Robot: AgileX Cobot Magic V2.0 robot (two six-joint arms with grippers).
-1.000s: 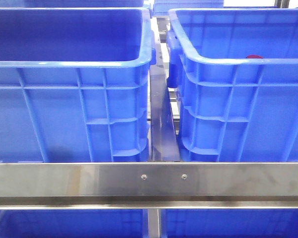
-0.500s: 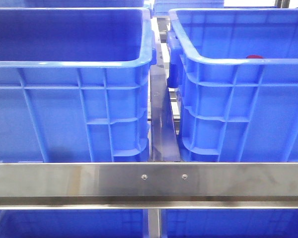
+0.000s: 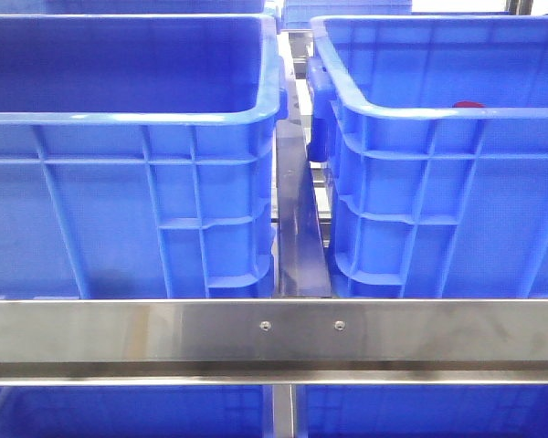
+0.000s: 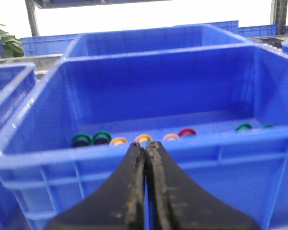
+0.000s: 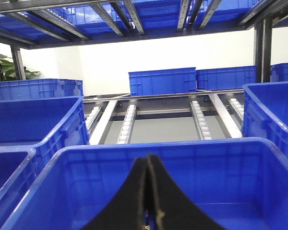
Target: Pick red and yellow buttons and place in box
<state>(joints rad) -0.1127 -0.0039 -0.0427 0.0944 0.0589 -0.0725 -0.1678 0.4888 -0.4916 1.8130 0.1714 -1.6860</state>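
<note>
Two alike blue crates stand side by side in the front view, a left one (image 3: 119, 182) and a right one (image 3: 438, 182). A red rounded button top (image 3: 468, 104) peeks over the right crate's near rim. Neither gripper shows there. In the left wrist view my left gripper (image 4: 146, 143) is shut and empty, just before the near rim of a crate (image 4: 221, 153). That crate holds a red button (image 4: 187, 132), yellow-orange buttons (image 4: 143, 138) and green ones (image 4: 102, 137). My right gripper (image 5: 149, 156) is shut, in front of another blue crate (image 5: 86, 158) whose visible inside shows no buttons.
A steel rail (image 3: 274, 333) crosses below the crates, and a narrow metal divider (image 3: 297, 219) runs between them. More blue crates (image 5: 163, 81) and a roller conveyor (image 5: 127, 122) lie beyond. A shelf frame (image 5: 134, 14) is overhead.
</note>
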